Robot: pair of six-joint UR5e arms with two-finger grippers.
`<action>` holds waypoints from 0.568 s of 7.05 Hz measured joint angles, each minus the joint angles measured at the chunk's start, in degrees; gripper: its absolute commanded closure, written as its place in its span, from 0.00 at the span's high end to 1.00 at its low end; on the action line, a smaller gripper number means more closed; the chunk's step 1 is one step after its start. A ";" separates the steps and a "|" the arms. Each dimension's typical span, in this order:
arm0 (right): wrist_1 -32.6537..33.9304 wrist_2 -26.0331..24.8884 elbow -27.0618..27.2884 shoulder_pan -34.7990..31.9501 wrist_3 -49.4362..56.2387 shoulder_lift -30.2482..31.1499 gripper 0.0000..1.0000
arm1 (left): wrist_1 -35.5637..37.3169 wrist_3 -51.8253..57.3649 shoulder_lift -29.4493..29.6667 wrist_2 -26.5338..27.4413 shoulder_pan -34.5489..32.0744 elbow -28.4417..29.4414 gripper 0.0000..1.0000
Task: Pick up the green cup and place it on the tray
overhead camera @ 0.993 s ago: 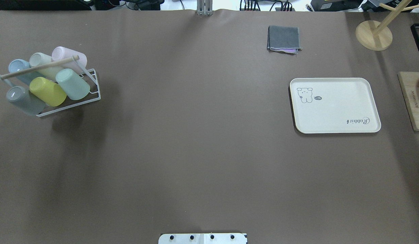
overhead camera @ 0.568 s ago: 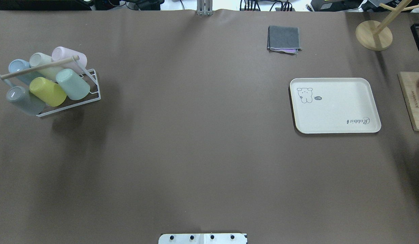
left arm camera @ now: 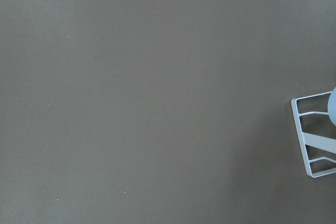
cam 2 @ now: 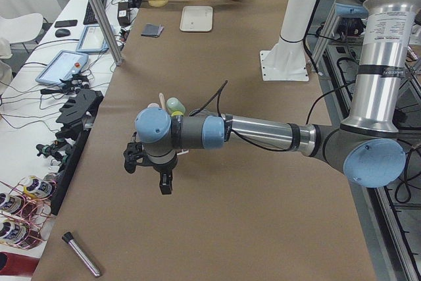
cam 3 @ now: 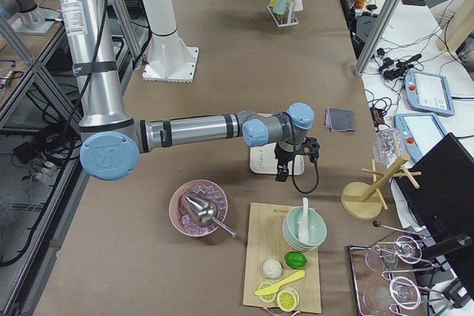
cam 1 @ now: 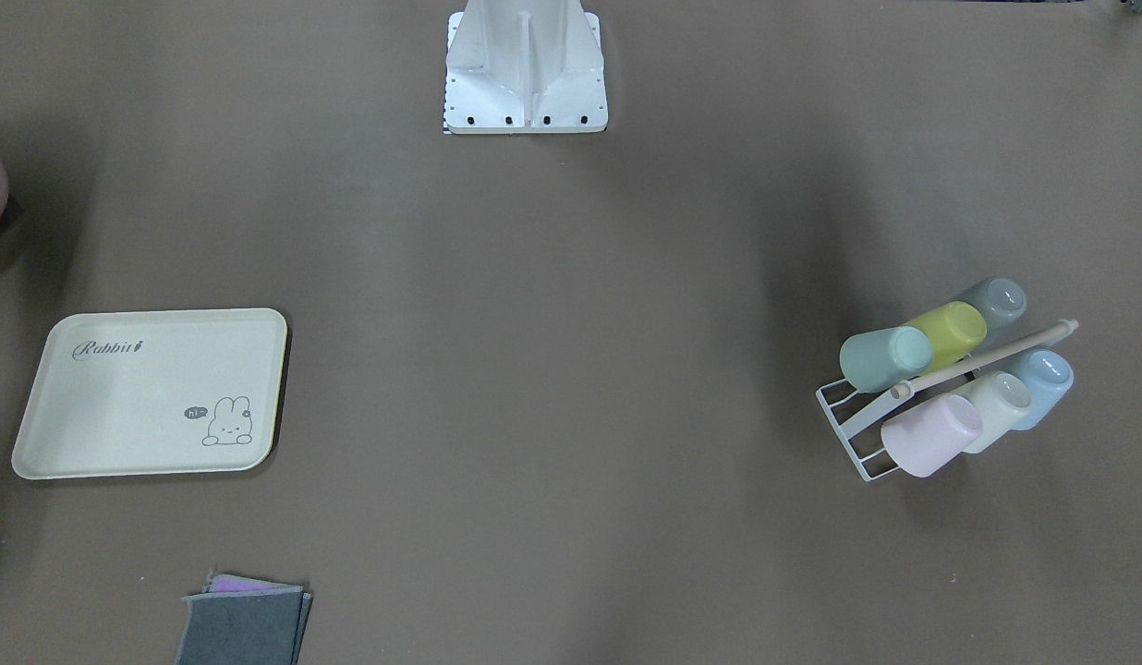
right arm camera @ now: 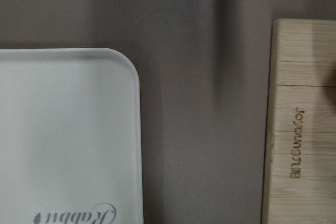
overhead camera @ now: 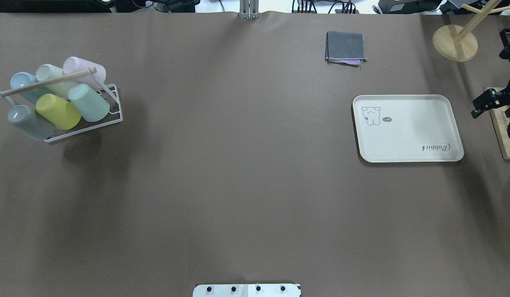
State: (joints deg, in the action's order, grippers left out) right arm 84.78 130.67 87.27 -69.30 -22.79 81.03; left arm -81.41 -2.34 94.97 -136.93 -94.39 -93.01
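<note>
The right gripper (overhead camera: 484, 104) is cut off by the overhead view's edge, and its jaws are unreadable. Beyond the left gripper (cam 2: 148, 172), the left arm (cam 2: 256, 133) hides most of the green cup (cam 2: 175, 104).

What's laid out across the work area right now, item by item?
white wire rack with wooden handle: 1, white, table's left end
small mint-green plastic cup: 1, mint green, tilted in rack
other plastic cups: 5, yellow-green, grey, blue, cream, pink, same rack
cream rectangular plastic tray: 1, cream, robot's right
folded cloths: 2, grey over purple, beyond tray
wooden mug tree: 1, tan, far right corner
wooden board: 1, tan, right of tray
left gripper: 1, black, above bare table beside rack
right gripper: 1, black, above gap between tray and board
</note>
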 measured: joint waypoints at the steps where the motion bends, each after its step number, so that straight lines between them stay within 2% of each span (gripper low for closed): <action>1: -0.55 -1.20 -1.27 2.16 -1.19 -1.06 0.99 | 0.07 -0.02 -0.05 0.00 0.00 -0.40 0.98; 3: -3.38 -1.82 -3.94 3.90 -2.32 -1.38 0.98 | -0.03 -0.01 -0.05 0.04 0.00 -0.80 0.98; 4: -4.23 -1.71 -4.56 4.03 -2.43 -0.97 0.94 | -0.18 -0.08 -0.08 0.02 0.02 -0.94 0.98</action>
State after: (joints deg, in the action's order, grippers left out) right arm 80.55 128.96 82.72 -65.26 -25.22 80.07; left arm -81.60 -2.42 94.89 -136.91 -94.37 -93.95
